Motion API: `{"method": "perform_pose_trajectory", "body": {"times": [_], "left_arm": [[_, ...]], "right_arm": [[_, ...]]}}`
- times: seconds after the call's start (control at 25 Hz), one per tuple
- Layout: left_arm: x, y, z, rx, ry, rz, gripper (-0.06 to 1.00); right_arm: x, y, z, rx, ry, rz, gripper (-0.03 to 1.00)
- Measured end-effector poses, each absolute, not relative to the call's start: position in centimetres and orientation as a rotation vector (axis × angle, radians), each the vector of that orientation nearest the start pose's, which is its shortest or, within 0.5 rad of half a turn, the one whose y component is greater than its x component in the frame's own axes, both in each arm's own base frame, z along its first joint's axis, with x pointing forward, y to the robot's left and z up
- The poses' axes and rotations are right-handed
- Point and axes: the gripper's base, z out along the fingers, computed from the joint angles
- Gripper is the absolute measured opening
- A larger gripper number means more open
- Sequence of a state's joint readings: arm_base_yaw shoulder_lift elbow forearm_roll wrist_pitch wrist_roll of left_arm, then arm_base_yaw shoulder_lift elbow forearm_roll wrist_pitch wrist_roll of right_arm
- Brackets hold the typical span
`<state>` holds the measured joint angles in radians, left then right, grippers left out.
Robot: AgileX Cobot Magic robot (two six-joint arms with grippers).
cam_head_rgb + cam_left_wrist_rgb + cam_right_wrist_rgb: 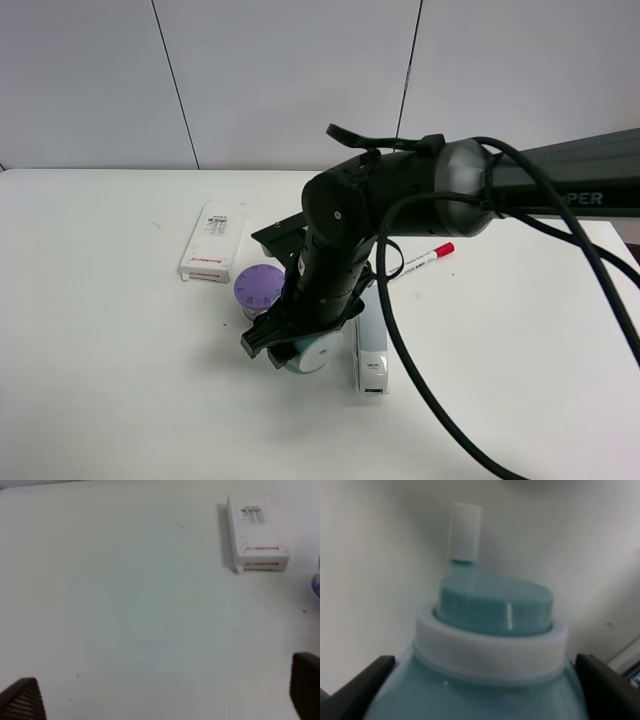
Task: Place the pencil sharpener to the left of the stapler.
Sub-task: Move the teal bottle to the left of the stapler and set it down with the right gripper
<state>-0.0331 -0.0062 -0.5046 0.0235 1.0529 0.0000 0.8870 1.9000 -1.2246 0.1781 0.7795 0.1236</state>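
The pencil sharpener (318, 352) is seen low over the bench (100, 380), just beside the stapler (372, 355) and at its nine o'clock in the high view. Its white round face is turned towards about six o'clock. It is pinched by the right claw (290, 345), whose arm is reached in from three o'clock and hides the stapler's twelve o'clock end. In the right wrist view the teal body is shown filling the gap between the two dark fingers (365, 685). The hold is judged to have been taken on the wide part because the tapering top would slip. Whether the sharpener rests on the bench or hangs a little above it cannot be told.

The spot is judged already right for the task. A purple tub (259, 286) stands near, at the sharpener's eleven o'clock, so only a narrow space is left between tub and stapler. That would explain the close placement. Release and a straight lift are judged to be what is left, and care is called for. Either neighbour could be nudged, and the rounded body might roll if it is let go on its side.

The left claw (162, 695) is held spread with nothing between its fingers, over bare bench and well apart from the work, so room is left for the right arm. A white box (212, 240) lies at the tub's ten o'clock.
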Motion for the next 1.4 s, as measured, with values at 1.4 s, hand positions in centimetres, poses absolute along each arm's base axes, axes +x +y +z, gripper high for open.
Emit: {"method": "perform_pose_trajectory", "body": {"times": [1.4], "left_arm": [[-0.6,0.2,27.9,0.032,2.025,0.007,1.00]], "right_arm": [[24.1,29.7,12.4,-1.201,2.841,0.229,0.69]]}}
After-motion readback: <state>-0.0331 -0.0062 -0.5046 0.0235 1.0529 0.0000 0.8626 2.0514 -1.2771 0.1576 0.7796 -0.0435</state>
